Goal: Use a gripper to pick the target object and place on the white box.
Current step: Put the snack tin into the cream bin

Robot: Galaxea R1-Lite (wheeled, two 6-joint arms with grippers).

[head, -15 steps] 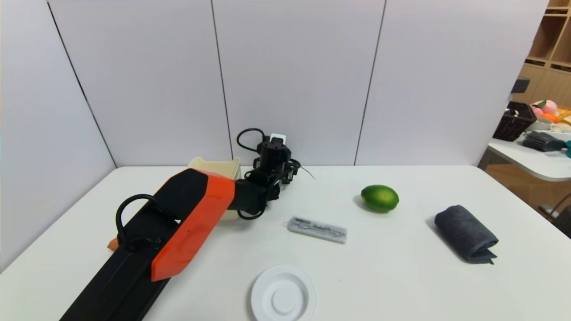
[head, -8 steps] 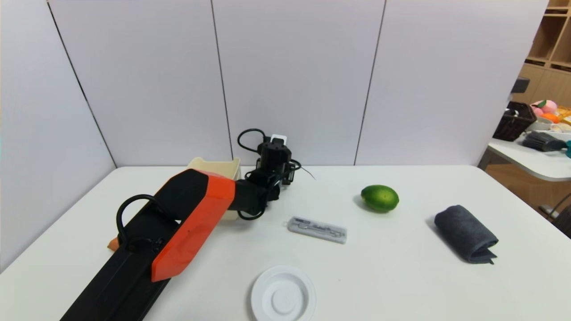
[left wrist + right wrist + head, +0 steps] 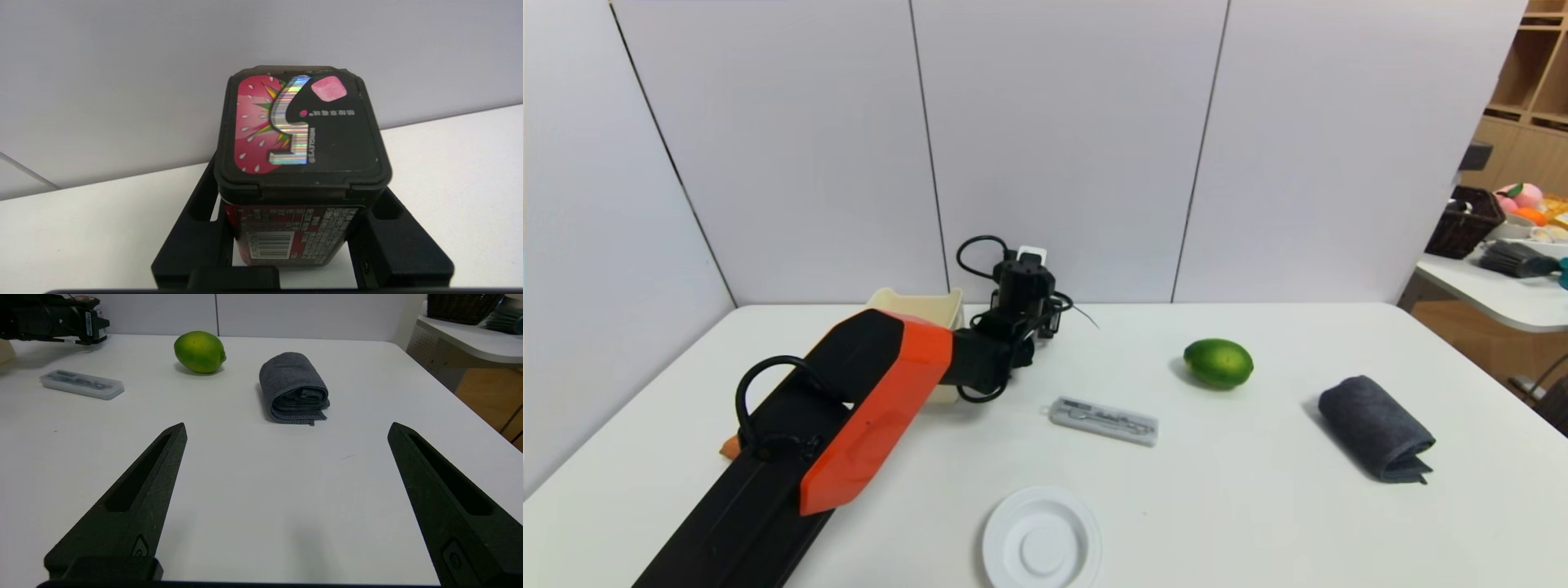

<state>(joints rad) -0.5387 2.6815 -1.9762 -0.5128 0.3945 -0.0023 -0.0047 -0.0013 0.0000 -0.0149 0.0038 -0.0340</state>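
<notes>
Left gripper point(image 3: 292, 245), black with looped cables on a black and orange arm, clasps the small near-black rectangular gum box point(image 3: 300, 163) low on its sides, at the far side of the white table point(image 3: 1258, 506), just right of the cream-white square plastic bin point(image 3: 920, 308). Judging by this, the pick is in hand; next comes a lift and carry left over the bin's rim. Its lid shows a pink strawberry and foil mark; a barcode faces the wrist. Right gripper point(image 3: 286, 498) hangs spread wide, idle.
</notes>
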